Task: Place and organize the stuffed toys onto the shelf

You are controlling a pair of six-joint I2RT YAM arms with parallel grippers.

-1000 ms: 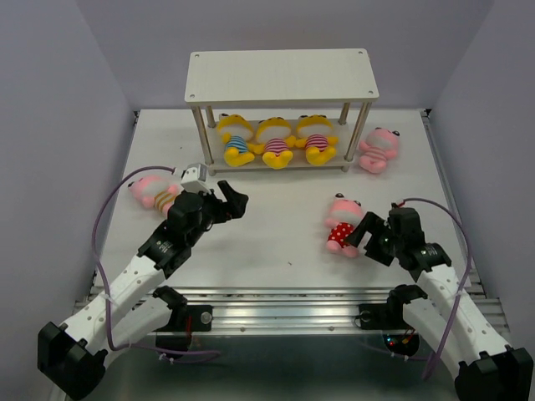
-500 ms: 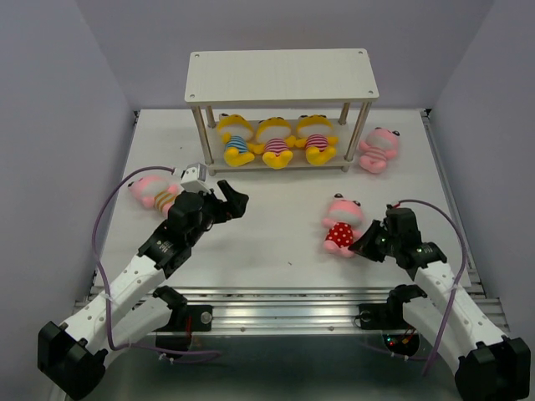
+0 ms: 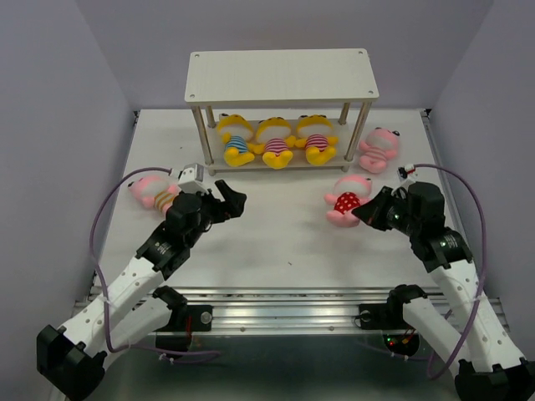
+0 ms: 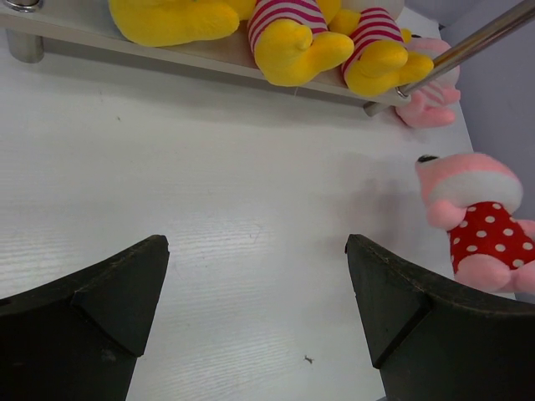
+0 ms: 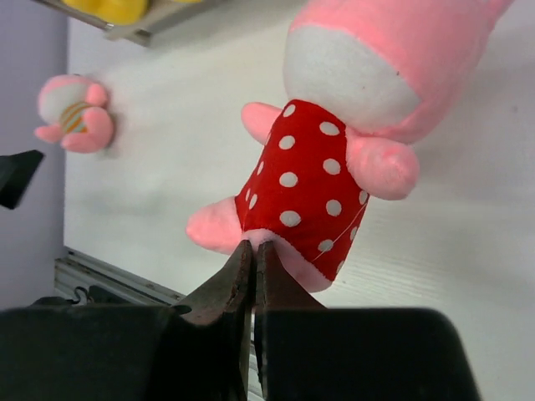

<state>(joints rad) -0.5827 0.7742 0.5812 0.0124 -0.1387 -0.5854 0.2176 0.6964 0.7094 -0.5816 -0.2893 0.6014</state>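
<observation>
Table [image 3: 276,238]: white, bears the shelf and all toys but the polka-dot one, which is held in the air.
Shelf [image 3: 282,75]: two tiers, far centre; yellow toys [image 3: 273,144], three in a row on the lower board.
Striped pink toys: one [image 3: 153,190] far left, one [image 3: 378,149] just beside the shelf's right legs.
Polka-dot toy [image 3: 345,200]: in front of the shelf's right end, head toward the shelf, feet toward the jaws, long axis roughly in line with them.
Right gripper [image 3: 363,214]: jaws closed, pinching its hem; nearer arm.
Left gripper [image 3: 232,199]: jaws spread, holding nothing.

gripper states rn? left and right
Left gripper: open, holding nothing.
Right gripper: closed, pinching the bottom edge of the red polka-dot toy.
</observation>
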